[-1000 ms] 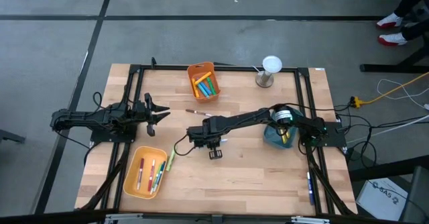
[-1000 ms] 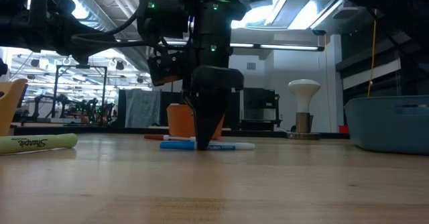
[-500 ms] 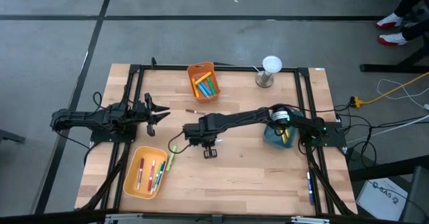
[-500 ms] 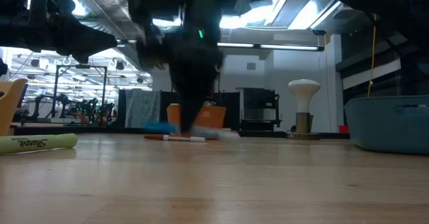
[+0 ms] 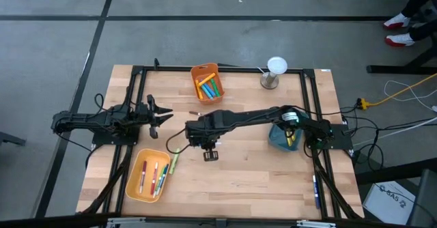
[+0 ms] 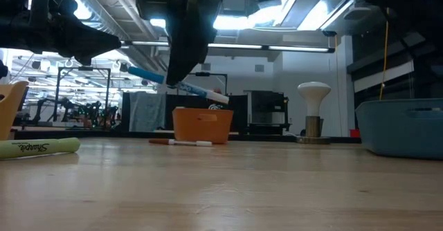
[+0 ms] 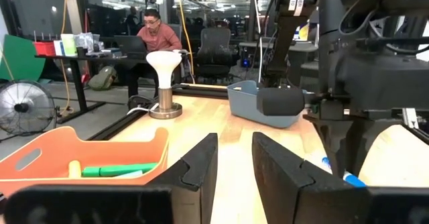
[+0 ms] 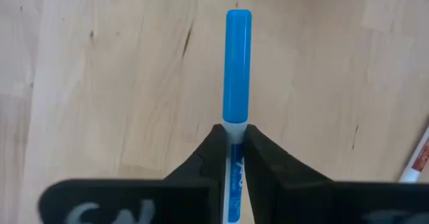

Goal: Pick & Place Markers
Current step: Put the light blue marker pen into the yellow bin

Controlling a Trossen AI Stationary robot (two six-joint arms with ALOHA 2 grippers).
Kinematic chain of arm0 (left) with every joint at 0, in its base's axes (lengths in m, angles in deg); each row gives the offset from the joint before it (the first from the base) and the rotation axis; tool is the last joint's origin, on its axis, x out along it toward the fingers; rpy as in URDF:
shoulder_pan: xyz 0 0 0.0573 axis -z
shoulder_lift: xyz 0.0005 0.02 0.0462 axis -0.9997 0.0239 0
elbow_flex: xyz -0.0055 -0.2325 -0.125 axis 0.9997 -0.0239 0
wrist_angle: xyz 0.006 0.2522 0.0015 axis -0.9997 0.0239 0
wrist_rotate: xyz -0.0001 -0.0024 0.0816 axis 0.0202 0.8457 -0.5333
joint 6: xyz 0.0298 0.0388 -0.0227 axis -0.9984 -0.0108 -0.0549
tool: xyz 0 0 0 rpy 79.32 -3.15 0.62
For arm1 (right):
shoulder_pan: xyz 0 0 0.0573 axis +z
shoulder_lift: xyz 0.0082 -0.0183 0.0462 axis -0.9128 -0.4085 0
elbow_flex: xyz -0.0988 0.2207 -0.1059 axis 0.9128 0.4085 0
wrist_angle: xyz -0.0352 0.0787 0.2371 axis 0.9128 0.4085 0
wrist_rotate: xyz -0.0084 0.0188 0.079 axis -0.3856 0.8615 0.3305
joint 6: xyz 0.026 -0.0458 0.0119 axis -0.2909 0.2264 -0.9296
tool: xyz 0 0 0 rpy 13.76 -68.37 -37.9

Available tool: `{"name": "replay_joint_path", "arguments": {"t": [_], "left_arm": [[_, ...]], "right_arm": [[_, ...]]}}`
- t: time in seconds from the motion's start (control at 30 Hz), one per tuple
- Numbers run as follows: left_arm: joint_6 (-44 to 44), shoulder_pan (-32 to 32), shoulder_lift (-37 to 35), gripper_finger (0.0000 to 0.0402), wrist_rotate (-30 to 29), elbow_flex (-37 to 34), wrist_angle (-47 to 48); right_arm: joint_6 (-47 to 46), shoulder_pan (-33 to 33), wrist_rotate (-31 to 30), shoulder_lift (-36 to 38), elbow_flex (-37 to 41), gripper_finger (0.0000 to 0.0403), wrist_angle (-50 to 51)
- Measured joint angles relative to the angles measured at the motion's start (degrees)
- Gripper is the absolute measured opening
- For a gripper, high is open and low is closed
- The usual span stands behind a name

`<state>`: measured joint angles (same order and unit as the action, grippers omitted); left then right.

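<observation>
Right end effector (image 8: 234, 138) pinching a slim blue-capped marker with a white barrel (image 8: 237, 63), fingers pressed on the barrel just behind the cap. Marker lifted clear of the light wooden surface (image 5: 259, 180), tilted in the low view, cap end higher and white end lower. Hovering left of the surface's centre, between the far orange plastic bin (image 5: 207, 82) and the near-left yellow plastic bin (image 5: 149, 176). Gripped near mid-length, probably to keep the marker balanced while carried.

Left end effector (image 7: 231, 158) waiting at the left edge, fingers spread with a clear gap, holding nothing.

Green, blue and orange markers already lying in the far orange bin; several more, red and green among them, in the yellow bin. One green highlighter-style marker (image 5: 174, 162) lying loose just beside the yellow bin's right rim. Thin red-and-white marker (image 6: 180, 142) flat on the surface near the orange bin. Blue-grey plastic bin (image 5: 281, 139) under the right arm's base, a yellow marker inside.

Judged stage: carrying, drop-off bin not yet clear.
</observation>
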<state>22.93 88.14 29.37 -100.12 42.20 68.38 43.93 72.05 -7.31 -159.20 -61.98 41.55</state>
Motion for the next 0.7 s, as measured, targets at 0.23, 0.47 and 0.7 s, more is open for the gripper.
{"name": "replay_joint_path", "arguments": {"t": [0.23, 0.47, 0.7], "left_arm": [[4.33, 0.0, 0.0, 0.0088, 0.14, 0.05, -3.22], [6.74, -0.02, 0.0, 0.0091, 2.86, 0.04, -2.58], [3.03, -0.01, 0.0, 0.0091, 8.65, 0.1, -2.18]], "right_arm": [[-0.81, 0.01, -0.05, 0.23, 0.0, 0.0045, -0.01], [-0.66, 0.0, -4.22, 0.23, 0.0, 0.0039, -5.32], [-3.89, -1.6, -8.87, 0.29, 0.0, 0.0046, -13.92]]}}
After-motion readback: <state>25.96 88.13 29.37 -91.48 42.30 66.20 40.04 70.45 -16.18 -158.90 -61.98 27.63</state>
